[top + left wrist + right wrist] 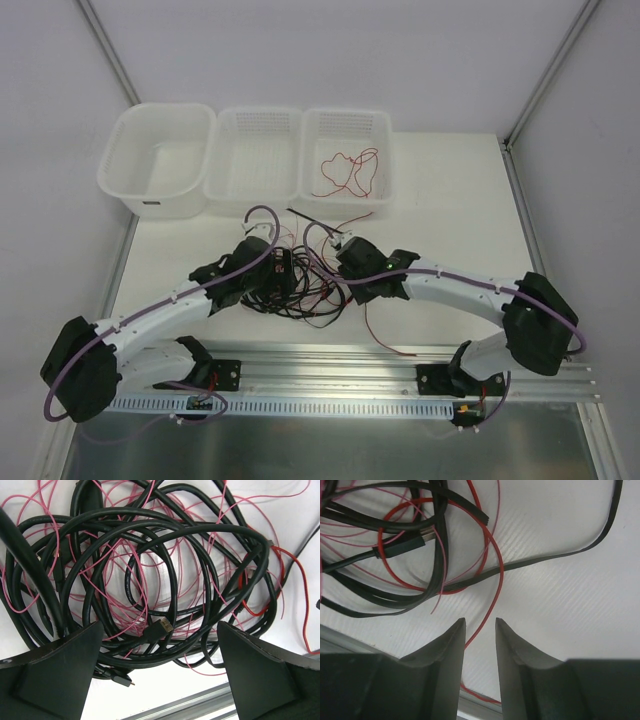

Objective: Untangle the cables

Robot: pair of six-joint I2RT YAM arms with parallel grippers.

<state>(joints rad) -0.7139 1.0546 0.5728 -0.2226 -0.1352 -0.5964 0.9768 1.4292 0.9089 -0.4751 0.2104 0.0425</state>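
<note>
Where the cables [300, 290] tangle — table edge [280, 338] near.

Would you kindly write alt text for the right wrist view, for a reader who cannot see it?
The right gripper, jaws narrowly apart, straddles a thin red wire on a white table. Black cables and pink wires tangle above and to the left.

You're looking down on a flat white desk [450, 200], evenly lit, with plain pale grey walls [330, 50] behind, slanted silver metal frame posts [108, 50] at the corners, and a ribbed aluminium rail [330, 362] along your near edge.
</note>
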